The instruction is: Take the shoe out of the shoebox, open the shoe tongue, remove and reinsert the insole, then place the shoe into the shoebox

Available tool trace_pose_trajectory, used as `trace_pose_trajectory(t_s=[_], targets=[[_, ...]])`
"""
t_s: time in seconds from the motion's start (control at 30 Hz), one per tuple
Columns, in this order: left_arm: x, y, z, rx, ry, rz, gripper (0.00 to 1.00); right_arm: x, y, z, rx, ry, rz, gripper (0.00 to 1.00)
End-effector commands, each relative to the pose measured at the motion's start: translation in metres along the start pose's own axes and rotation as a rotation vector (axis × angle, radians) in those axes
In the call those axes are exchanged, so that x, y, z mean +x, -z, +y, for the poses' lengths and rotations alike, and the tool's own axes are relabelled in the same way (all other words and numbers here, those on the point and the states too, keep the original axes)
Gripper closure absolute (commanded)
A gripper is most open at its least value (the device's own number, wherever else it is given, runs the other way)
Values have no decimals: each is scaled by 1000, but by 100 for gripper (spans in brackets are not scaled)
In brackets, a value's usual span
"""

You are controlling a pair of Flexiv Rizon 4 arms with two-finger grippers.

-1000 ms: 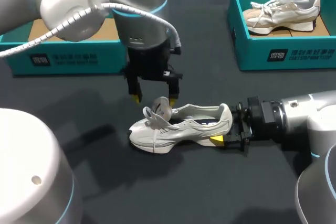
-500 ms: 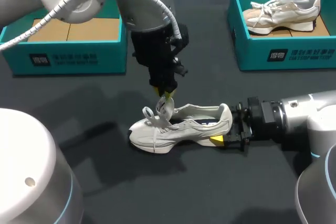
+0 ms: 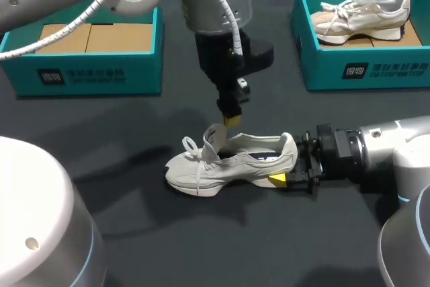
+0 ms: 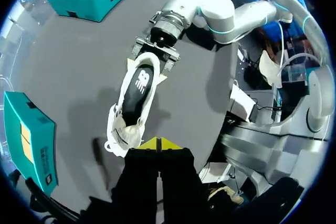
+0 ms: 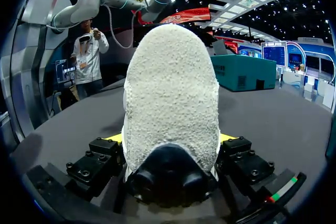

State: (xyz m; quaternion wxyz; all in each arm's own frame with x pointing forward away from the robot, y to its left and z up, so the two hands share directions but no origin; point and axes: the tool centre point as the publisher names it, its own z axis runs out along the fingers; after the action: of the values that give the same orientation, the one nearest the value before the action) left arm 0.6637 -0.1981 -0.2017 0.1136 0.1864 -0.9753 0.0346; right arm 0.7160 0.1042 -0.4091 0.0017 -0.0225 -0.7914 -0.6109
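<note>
Shoe upright on its sole on the desk, tongue raised.
Head view: the right end effector clamps the heel from 2 sides, and the left end effector hangs at the upturned tongue. Left wrist view: its yellow tips are pressed together just beside the tongue; whether they pinch it, I cannot tell. Right wrist view: the heel fills the gap, with both fingers touching it.
</note>
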Motion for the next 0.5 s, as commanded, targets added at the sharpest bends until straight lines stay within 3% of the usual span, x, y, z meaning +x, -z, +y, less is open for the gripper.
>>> trace_pose_trajectory(t_s=[0.03,0.3,0.5], targets=[[-1,-20,-15,-2,-119,13,100,0,0,0,3,-1,-2,100],[-1,-20,-15,-2,-119,13,100,0,0,0,3,-1,-2,100],[-24,-69,-45,5,-239,-8,100,0,0,0,3,-1,-2,100]])
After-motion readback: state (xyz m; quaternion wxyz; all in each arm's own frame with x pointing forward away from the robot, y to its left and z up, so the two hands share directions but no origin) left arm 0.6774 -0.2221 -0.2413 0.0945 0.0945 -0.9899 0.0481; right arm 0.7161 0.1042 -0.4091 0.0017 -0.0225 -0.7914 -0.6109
